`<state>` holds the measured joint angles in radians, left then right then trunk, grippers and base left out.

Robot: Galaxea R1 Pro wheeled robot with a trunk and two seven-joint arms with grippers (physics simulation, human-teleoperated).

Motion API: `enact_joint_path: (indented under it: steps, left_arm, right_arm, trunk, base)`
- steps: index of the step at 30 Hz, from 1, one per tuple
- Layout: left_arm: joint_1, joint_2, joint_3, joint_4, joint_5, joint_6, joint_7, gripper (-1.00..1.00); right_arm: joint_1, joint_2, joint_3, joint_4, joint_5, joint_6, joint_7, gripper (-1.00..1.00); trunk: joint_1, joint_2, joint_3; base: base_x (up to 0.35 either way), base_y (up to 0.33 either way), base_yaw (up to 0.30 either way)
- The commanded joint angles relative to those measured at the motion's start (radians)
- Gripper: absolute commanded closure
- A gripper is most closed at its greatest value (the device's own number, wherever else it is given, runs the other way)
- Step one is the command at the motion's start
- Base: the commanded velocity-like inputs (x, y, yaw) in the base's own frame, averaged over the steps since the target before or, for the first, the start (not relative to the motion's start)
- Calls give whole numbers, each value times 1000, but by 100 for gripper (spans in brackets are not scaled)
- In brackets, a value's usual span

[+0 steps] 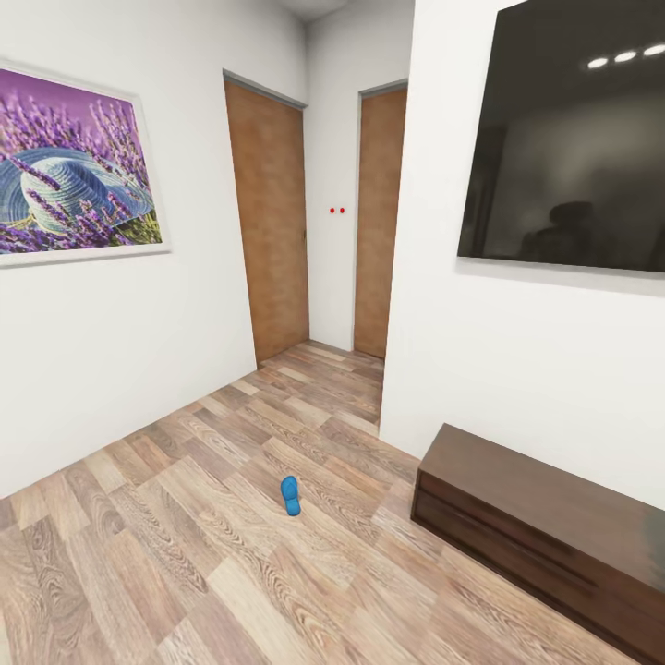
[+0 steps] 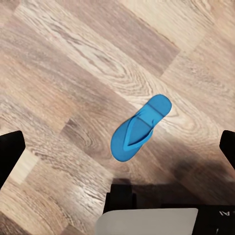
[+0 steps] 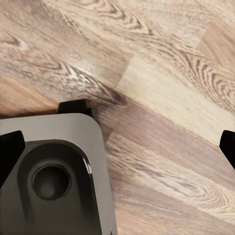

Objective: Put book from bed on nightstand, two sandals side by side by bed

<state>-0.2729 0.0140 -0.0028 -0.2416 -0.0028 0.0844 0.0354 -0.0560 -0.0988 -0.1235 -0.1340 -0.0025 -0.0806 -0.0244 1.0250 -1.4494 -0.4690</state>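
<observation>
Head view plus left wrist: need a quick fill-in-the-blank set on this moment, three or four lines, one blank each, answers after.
1. The sandal lying on the plank floor is coloured ____.
2. The picture on the wall shows purple ____ around a hat.
3. The long dark cabinet stands below a black ____ on the wall.
4. In the left wrist view the left gripper has its fingers spread wide, so it is ____.

Answers: blue; lavender; screen; open

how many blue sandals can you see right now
1, possibly 2. One sandal lies flat on the plank floor, left of the dark bench cabinet. The left wrist view shows a sandal too, possibly the same one.
</observation>
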Motion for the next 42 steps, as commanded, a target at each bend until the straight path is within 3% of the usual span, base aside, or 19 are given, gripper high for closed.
enact_joint_path:
  steps: [1, 42]
  left_arm:
    - [0, 0, 0, -2, 0, 6, 2, -100]
    - [0, 0, -2, -2, -2, 2, 3, -100]
  right_arm:
    - [-1, 0, -5, 1, 0, -4, 0, -100]
    - [-1, -1, -6, 3, -1, -4, 0, -100]
  trunk:
    - [0, -1, -1]
    - [0, -1, -1]
  base:
    - [15, 33, 0]
    - [2, 17, 0]
